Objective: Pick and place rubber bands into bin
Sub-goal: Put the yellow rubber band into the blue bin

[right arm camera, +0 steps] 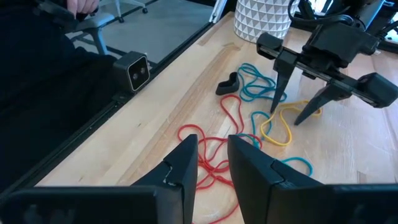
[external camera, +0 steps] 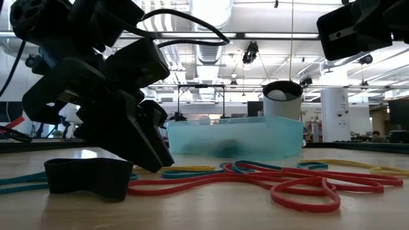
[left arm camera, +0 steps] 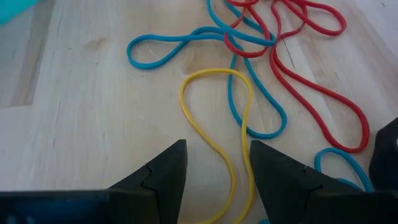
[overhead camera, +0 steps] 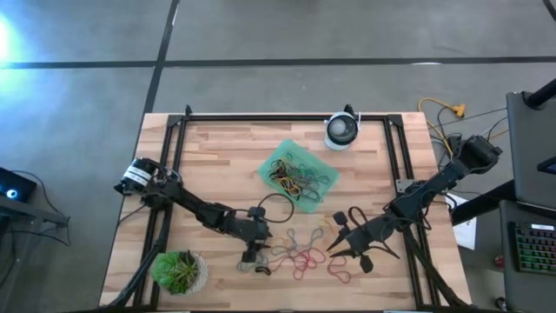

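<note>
Loose rubber bands (overhead camera: pixel 300 252) are spread in a tangle on the bench (overhead camera: pixel 217 156) between the 2 end effectors, presumably because this is the pile not yet sorted; the bin (overhead camera: pixel 323 169) sits farther back on the bench, beyond both arms, and already carries a heap of bands. The left end effector (left arm camera: pixel 217 171) is held low over the bench with its fingers pointing down, as seen from the right wrist view (right arm camera: pixel 292 109), placed so that a yellow band (left arm camera: pixel 214 118) can be straddled. Its jaws are partly open, with the yellow loop running between the 2 fingertips; nothing is gripped, and contact with the band cannot be confirmed. Blue bands (left arm camera: pixel 186 43) and red bands (left arm camera: pixel 298 68) lie just ahead of it, crossing one another. A short black piece (right arm camera: pixel 228 84) lies near it, toward the potted plant (overhead camera: pixel 180 271). The right end effector (right arm camera: pixel 211 165) hovers over the red strands on its side of the pile, fingers set at a narrow gap, with no band visibly caught between them. A round white-and-black device (overhead camera: pixel 342 130) stands behind the bin. It is judged that a pick on the yellow band is being set up.
</note>
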